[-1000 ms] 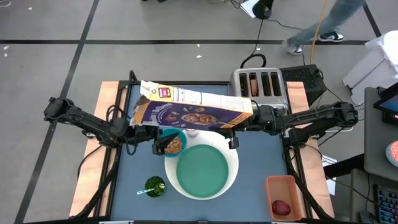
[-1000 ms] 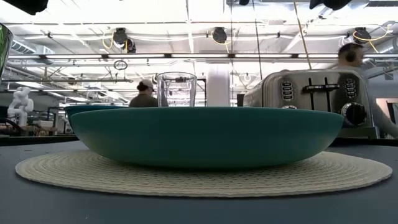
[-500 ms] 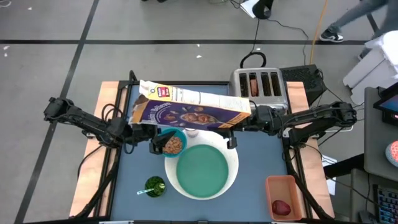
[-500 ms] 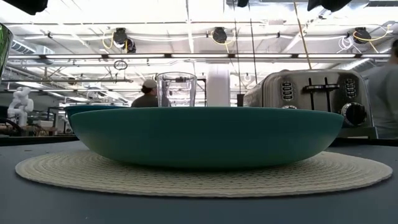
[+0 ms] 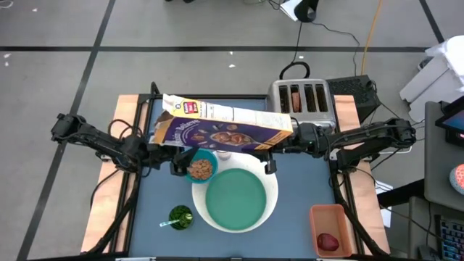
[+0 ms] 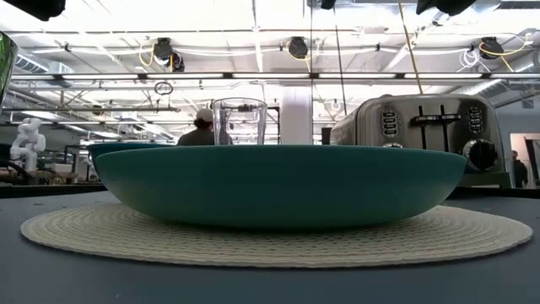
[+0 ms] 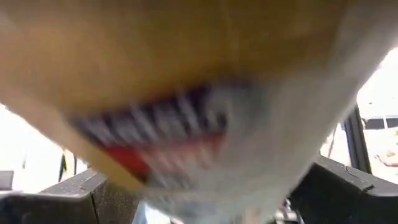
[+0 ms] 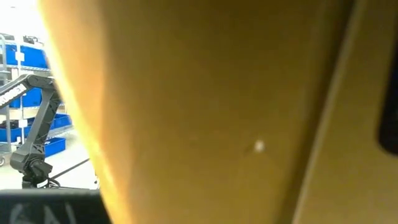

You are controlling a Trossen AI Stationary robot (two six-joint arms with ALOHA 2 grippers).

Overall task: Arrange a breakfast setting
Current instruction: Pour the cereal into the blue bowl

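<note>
The purple cereal box [image 5: 225, 129] lies on its side in the air above the table's far middle, its open end to the left. My right gripper [image 5: 275, 148] is shut on its right end. My left gripper [image 5: 174, 165] is open, just left of the small teal bowl [image 5: 202, 168], which holds brown cereal, and under the box's open end [image 7: 186, 124]. The teal plate [image 5: 235, 197] rests on a round woven mat [image 6: 278, 241]. An empty glass [image 6: 240, 121] stands behind the plate. A red apple [image 5: 328, 241] lies in an orange tray. My right gripper holds the cereal box near its closed right end [image 5: 284, 136], coming level from the table's right. The box is lifted clear of the table and lies lengthwise left to right. The box itself hides the fingers, and its side fills the right wrist view [image 8: 217, 112].
A silver toaster [image 5: 303, 98] stands at the far right. The orange tray [image 5: 328, 217] sits at the near right corner. A green cup with a utensil [image 5: 180, 216] stands at the near left. People show in the room behind the table [image 6: 202, 127].
My left gripper has drawn back a little toward the table's left edge, away from the small bowl, so more of the bowl now shows. The cereal box and my right gripper have stayed about where they were.
</note>
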